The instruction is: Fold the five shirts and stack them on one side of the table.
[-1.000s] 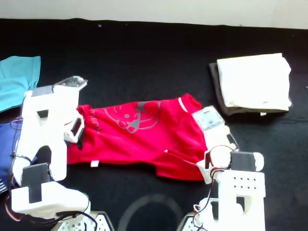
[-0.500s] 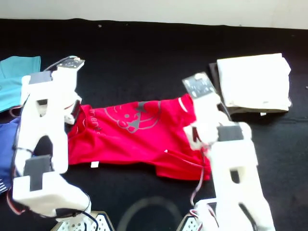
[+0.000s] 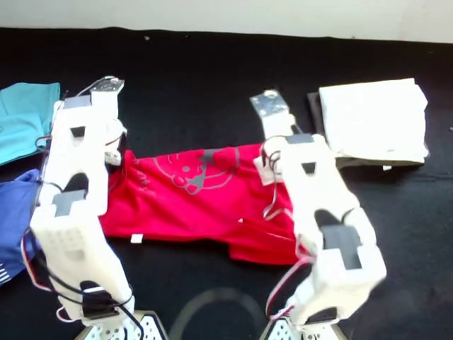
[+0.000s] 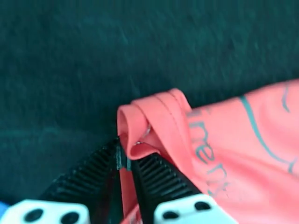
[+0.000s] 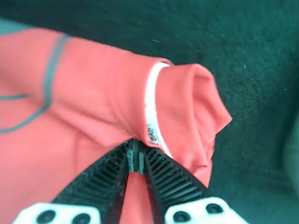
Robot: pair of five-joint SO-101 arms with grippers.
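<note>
Where the black table (image 3: 212,71) runs out at the left of the high view, a teal shirt (image 3: 25,117) lies flat, and a blue shirt (image 3: 13,212) lies just beside it on the side nearer the arm bases. Both are cut off by the edge of the view.

Next comes the left arm, stretched over the table. The left gripper (image 4: 125,157) is clamped on the hem corner of the red shirt (image 3: 198,198). A small rolled fold of fabric is pinched between its ribbed black pads, close to the grey lettering.

The red shirt lies spread across the middle of the table between the two arms, with its grey print facing up. Its far edge is gripped at both ends.

The right gripper (image 5: 135,156) is closed on the neck of the same shirt, and its jaws meet right beside the white collar band. Whether either pinched corner is clear of the table cannot be told.

Farthest right, a folded white shirt (image 3: 371,117) rests on a folded dark shirt (image 3: 318,142). This stack sits apart from the red shirt.
</note>
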